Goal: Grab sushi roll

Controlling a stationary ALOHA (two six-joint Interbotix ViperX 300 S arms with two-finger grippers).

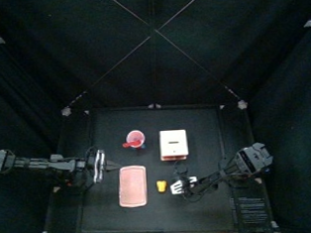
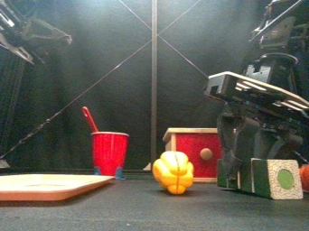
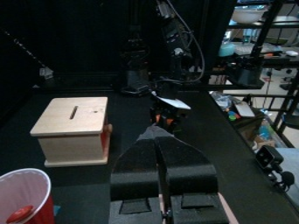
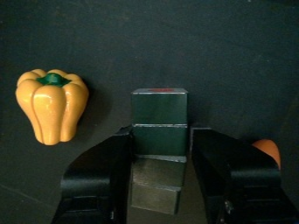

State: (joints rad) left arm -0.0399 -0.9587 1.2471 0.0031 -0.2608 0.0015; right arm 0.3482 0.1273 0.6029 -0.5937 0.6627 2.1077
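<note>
The sushi roll (image 4: 160, 109) is a dark stubby block standing between the jaws of my right gripper (image 4: 162, 136). The jaws are open at its two sides, low over the table. In the front view the roll (image 2: 276, 178) shows a white end with a green centre, next to the right gripper (image 2: 250, 171) at the table's right. In the top view the right gripper (image 1: 186, 184) is at the front middle. My left gripper (image 3: 163, 150) is shut and empty, held high at the table's left edge (image 1: 95, 170).
A yellow pepper piece (image 4: 51, 105) lies just left of the roll (image 2: 174, 171). A small orange piece (image 4: 267, 150) lies on its other side. A pink tray (image 1: 132, 184), a red cup (image 1: 133, 141) and a white box (image 1: 175, 143) stand further left and behind.
</note>
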